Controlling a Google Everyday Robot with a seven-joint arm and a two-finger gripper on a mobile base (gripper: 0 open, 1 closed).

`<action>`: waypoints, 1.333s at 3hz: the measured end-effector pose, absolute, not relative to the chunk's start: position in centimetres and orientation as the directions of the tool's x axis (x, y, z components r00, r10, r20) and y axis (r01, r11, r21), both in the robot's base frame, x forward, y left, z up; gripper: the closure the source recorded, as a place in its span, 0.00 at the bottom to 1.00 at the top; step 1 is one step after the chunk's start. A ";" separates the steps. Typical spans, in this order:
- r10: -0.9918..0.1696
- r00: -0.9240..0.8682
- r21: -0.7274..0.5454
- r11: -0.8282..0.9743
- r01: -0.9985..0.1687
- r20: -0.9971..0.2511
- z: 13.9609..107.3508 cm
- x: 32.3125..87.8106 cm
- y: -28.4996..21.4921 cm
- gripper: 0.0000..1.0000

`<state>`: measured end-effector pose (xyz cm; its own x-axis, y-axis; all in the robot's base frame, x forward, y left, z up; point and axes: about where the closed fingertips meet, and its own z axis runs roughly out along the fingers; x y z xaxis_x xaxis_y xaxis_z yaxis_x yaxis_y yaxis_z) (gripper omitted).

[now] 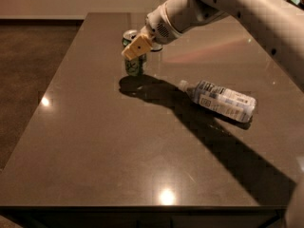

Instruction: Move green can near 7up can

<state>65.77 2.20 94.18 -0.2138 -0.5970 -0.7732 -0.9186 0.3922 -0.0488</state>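
The green can (134, 66) stands upright on the dark table (95, 141), at the far middle-left, with its silver top (129, 33) showing above the fingers. My gripper (137, 49) reaches down from the upper right and is shut on the can's middle. One tan fingertip (136, 47) lies across its front. The can's base is at or just above the tabletop, right over its shadow. The 7up can's base shows; the arm and gripper hide most of the can, just behind and right of the green can.
A clear plastic bottle (221, 100) with a white label lies on its side, right of the can, cap pointing towards it. The arm's long shadow runs across the table to the near right. The table's left edge drops to the brown floor (28, 80).
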 end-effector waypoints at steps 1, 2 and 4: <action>-0.578 -0.250 -0.048 0.451 -0.891 -0.776 94.4 68.9 0.8 1.00; -0.561 -0.287 -0.048 0.507 -0.861 -0.776 94.5 71.9 -0.5 1.00; -0.542 -0.381 -0.025 0.598 -0.801 -0.749 92.7 75.7 -3.4 0.59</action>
<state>75.71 -3.40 92.72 -0.3814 -0.5422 -0.7487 -0.8008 0.5983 -0.0253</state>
